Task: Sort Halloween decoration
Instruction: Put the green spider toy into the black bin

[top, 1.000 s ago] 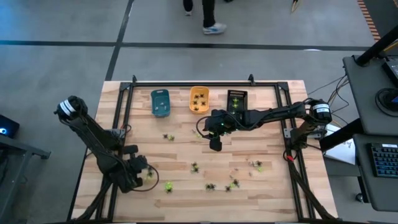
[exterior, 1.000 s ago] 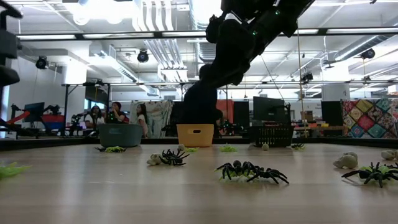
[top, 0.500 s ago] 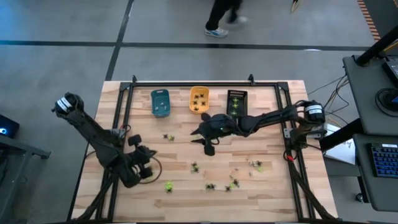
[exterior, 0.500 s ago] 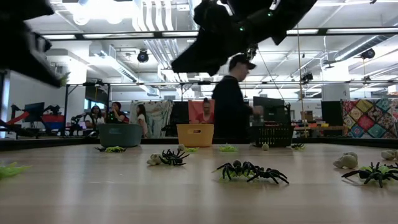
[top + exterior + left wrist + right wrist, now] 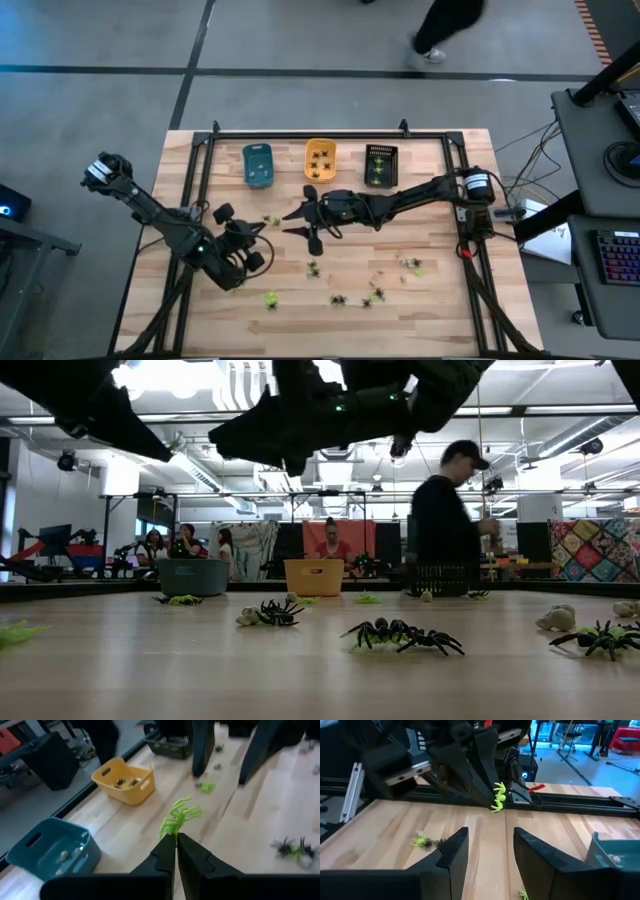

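1. Jaws of the left gripper [image 5: 176,840] are pressed together on one leg of a small yellow-green plastic spider figure [image 5: 179,816], which is held in the air above the light wooden slatted tabletop [image 5: 300,290], left of its middle.
2. Jaws of the right gripper [image 5: 303,225] are spread and nothing is seen between them; this gripper hangs over the middle of the tabletop, pointing toward the left one.
3. More tiny spider figures, black and yellow-green, are scattered across the near half of the tabletop, among them a black plastic spider [image 5: 405,634] seen in the low view.
4. Three small rectangular plastic trays are lined up at the far edge: a teal-blue tray [image 5: 258,164], an orange-yellow tray [image 5: 320,159] and a black mesh tray [image 5: 380,164].
5. A slip is judged possible, since the spider is pinched only by a thin leg; a quick swing could shake it loose.
6. A collision is also judged possible, as both grippers are close together over the same area.
7. Compared with a second ago, the left arm has been raised and swung toward the centre, the right arm has been stretched further left, and the person beyond the tabletop has walked to the right.
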Action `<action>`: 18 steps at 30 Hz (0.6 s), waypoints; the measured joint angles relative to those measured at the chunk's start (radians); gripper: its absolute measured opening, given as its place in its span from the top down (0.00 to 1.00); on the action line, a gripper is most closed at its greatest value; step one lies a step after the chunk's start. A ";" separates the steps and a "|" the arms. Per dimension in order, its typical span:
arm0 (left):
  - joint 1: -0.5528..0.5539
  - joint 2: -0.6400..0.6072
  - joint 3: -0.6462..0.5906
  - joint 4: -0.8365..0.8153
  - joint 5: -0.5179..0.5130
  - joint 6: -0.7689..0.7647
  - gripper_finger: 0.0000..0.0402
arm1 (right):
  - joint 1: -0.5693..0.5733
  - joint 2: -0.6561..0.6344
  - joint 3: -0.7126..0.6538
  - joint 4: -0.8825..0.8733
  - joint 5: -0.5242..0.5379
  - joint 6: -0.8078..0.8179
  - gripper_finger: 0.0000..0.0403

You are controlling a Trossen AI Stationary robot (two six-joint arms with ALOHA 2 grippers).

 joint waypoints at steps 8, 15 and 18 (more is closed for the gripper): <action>0.019 0.032 0.000 0.043 -0.029 0.003 1.00 | -0.002 0.069 0.096 -0.001 0.000 0.050 0.64; 0.022 0.060 0.000 0.078 -0.043 0.000 1.00 | -0.002 0.092 0.134 -0.006 0.000 0.052 0.65; 0.022 0.068 0.000 0.093 -0.047 0.000 1.00 | -0.002 0.093 0.136 -0.003 0.000 0.045 0.68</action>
